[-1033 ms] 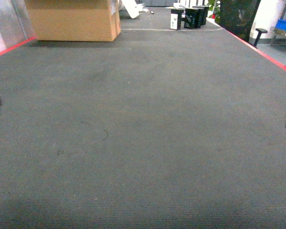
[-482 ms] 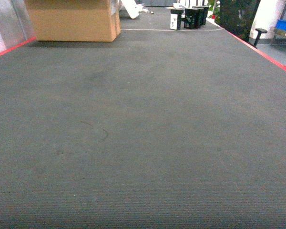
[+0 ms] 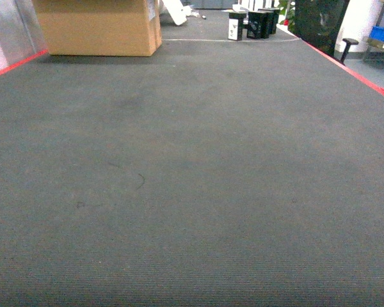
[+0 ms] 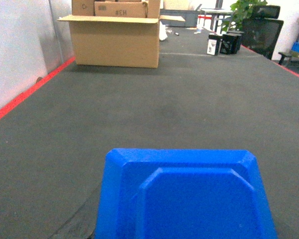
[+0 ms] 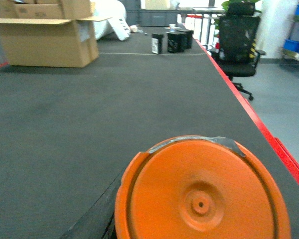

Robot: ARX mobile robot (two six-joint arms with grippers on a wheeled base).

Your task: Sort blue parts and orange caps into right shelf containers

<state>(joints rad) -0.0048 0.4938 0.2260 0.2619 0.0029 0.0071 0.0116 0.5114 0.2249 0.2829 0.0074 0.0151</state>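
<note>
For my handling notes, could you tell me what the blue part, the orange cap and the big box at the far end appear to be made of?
The blue part looks like moulded plastic: saturated colour, smooth semi-gloss faces, crisp bevelled edges. The orange cap also looks plastic, matt, with a raised ring and a centre dimple like a moulding mark. The box is plainly brown corrugated cardboard, matt, with folded-open flaps.

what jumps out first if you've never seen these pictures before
A bright blue blocky plastic part fills the bottom of the left wrist view, right up against the camera. A round orange plastic cap fills the bottom of the right wrist view the same way. Beyond both lies dark grey carpet edged with a red line, with a large open brown cardboard box at the far left.
</note>
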